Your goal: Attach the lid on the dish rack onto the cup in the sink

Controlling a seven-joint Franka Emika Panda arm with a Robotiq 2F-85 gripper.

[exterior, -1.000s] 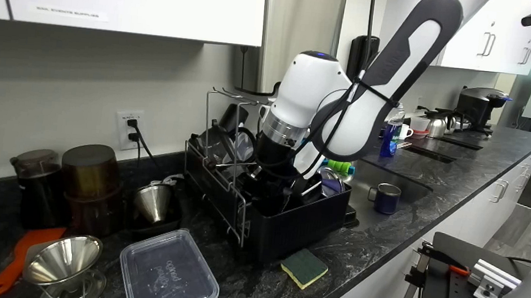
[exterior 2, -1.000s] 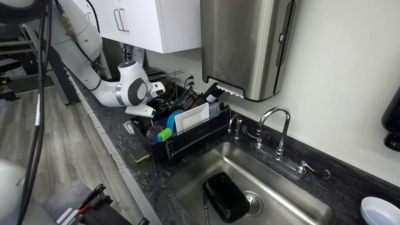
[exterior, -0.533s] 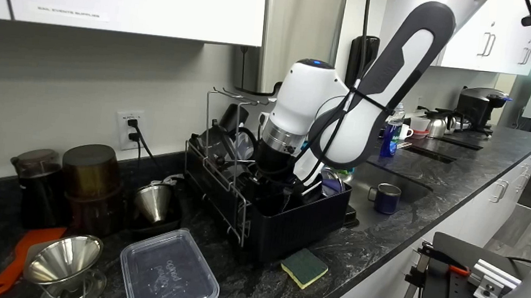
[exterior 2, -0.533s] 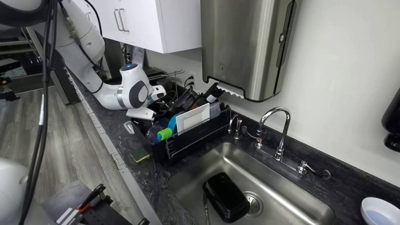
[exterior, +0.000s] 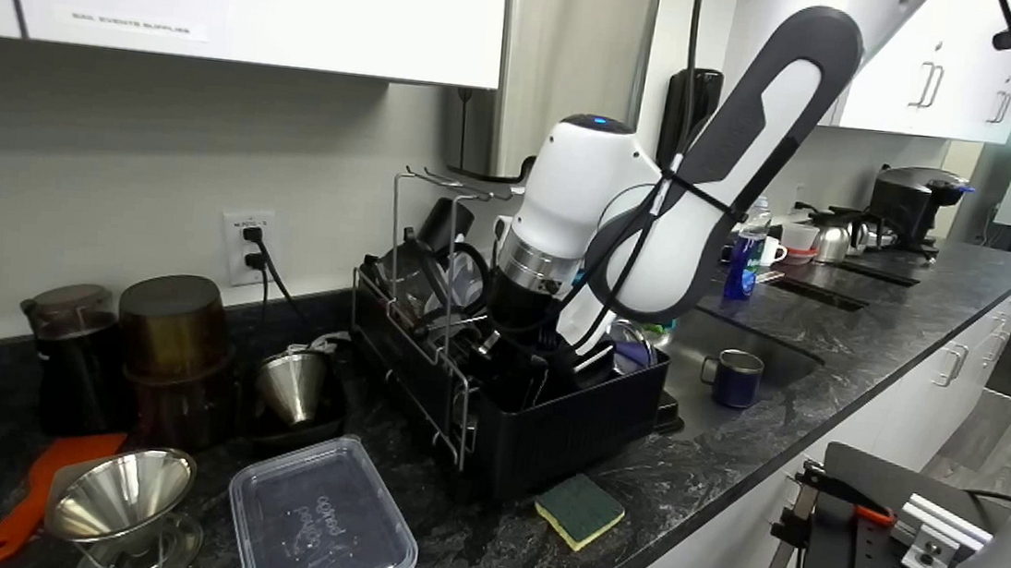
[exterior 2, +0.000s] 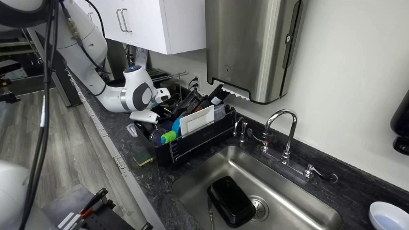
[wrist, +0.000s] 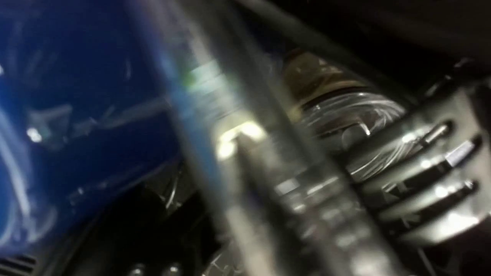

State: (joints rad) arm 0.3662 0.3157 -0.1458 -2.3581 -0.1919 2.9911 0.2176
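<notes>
One arm [exterior: 733,139] reaches into the dish rack [exterior: 565,438], fingers hidden: their gap and the lid's bearing I cannot tell

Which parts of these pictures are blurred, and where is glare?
Wrist view: the long shiny piece crossing the middle is blurred, and the metal prongs carry glare; both exterior views look sharper; in an exterior view, the towel dispenser shows a pale vertical streak.

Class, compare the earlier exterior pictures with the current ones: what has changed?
The robot arm has come down slightly over the dish rack. No grasp or release can be made out. The dark blue mug, green-and-yellow sponge and black rectangular container stayed put.
</notes>
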